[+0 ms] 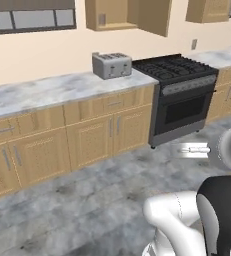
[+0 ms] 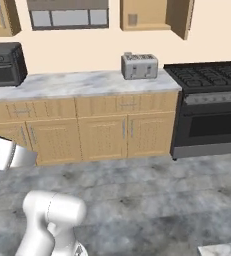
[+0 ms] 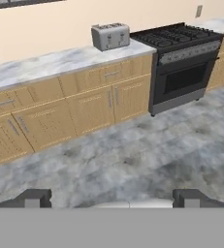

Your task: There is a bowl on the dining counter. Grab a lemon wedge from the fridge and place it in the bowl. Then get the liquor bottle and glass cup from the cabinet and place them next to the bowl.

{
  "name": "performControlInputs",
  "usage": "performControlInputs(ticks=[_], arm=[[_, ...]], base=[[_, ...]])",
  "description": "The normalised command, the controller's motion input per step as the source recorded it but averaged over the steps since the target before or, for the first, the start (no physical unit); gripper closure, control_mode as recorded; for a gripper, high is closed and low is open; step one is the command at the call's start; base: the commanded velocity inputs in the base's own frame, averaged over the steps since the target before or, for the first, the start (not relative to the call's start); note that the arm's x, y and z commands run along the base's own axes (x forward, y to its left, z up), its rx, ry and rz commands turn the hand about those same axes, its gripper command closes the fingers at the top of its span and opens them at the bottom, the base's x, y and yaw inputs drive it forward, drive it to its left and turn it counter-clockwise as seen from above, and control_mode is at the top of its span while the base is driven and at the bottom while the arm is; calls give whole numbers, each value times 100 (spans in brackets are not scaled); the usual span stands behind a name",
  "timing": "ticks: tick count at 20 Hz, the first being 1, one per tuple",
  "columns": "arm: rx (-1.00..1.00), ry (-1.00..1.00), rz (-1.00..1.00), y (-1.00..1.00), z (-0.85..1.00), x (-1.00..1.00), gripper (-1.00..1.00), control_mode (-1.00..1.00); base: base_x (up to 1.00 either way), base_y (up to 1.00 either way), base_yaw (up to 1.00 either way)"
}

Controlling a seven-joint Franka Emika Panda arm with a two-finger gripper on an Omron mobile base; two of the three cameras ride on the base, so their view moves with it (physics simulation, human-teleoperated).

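Pincer (image 3: 111, 198) is spread wide with nothing in it, tips at the bottom of the hand view over grey floor (image 3: 133, 155). The tan cabinet (image 1: 124, 15) hangs top centre of the left base view, door ajar, above the toaster (image 1: 111, 65) on the bench (image 1: 52, 90), stove (image 1: 179, 95) to the right.

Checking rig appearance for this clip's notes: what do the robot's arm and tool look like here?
The arm is glossy white with rounded links and a black joint band. The tool ends in two small dark grey, blocky finger tips. No cables are visible.

glossy white arm (image 1: 172, 215), black joint, 2 dark claw (image 3: 111, 198) fingertips.
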Motion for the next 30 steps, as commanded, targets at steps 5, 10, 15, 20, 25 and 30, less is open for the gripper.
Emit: performControlInputs(ticks=[5, 10, 15, 20, 25, 30], arm=[[0, 0, 0, 0, 0, 0, -100, 100], [0, 0, 0, 0, 0, 0, -100, 100], [0, 0, 0, 0, 0, 0, -100, 100], [0, 0, 0, 0, 0, 0, -100, 100], [0, 0, 0, 0, 0, 0, -100, 100], [0, 0, 0, 0, 0, 0, -100, 100]], base=[[100, 0, 0], [100, -6, 0], [100, -33, 8], [100, -56, 19], [100, -60, 24], [98, -58, 29]])
